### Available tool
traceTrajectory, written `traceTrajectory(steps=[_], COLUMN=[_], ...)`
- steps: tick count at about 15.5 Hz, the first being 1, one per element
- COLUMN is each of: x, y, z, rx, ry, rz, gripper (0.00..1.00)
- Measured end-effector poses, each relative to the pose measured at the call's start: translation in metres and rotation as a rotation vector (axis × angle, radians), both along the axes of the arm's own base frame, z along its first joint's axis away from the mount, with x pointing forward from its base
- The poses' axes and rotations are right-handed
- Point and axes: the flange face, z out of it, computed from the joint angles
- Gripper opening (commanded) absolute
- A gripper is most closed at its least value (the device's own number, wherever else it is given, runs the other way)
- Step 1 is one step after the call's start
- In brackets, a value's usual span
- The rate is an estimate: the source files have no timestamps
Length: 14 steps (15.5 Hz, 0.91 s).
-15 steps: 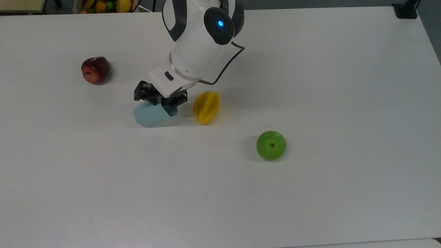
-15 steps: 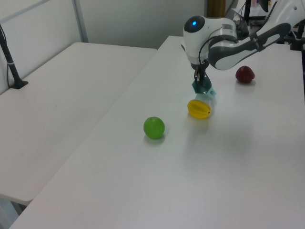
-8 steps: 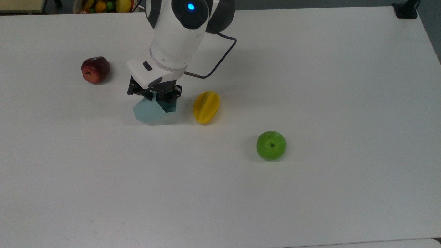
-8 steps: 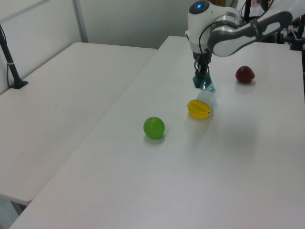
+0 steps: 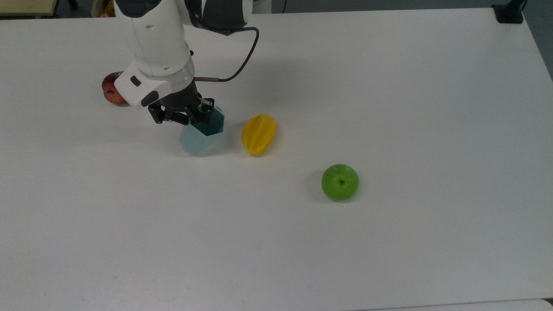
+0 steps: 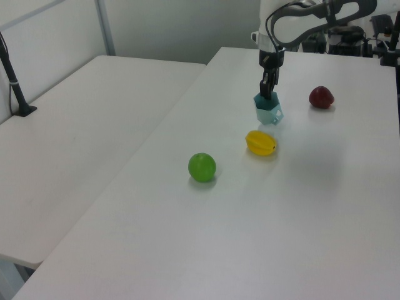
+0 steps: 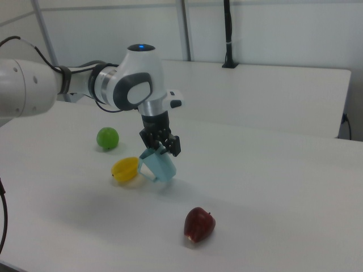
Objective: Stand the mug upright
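Top view: elevated, looks steeply down on white table (image 5: 389,242), mid range, arm (image 5: 151,39) entering from upper edge.

Left view: lower, oblique, looks along table (image 6: 300,237) length; green apple (image 6: 202,167) near, red apple (image 6: 321,97) far.

Right view: low, oblique, from opposite end; red apple (image 7: 199,224) nearest, green apple (image 7: 107,137) farther back.

Shared by all three: table (image 7: 295,192), arm, both apples, yellow fruit (image 5: 259,134), mug (image 5: 202,134). Second table (image 6: 75,137) common to left and right views.

White table (image 5: 389,86): apples, starfruit, mug (image 5: 199,137)
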Motion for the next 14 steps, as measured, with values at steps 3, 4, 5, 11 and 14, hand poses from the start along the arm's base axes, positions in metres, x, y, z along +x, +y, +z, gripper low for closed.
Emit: traceTrajectory(steps=[3, 4, 5, 11, 14], x=[0.000, 0.000, 0.000, -0.004, -0.007], y=[-0.013, -0.016, -0.018, -0.050, -0.064], z=[-0.018, -0.024, -0.029, -0.032, -0.022], rx=[0.083, 0.095, 0.100, 0.078, 0.073], ry=[0.012, 0.017, 0.023, 0.023, 0.019], rz=[-0.021, -0.031, -0.038, -0.048, -0.054], gripper=[0.00, 0.00, 0.09, 1.00, 1.00])
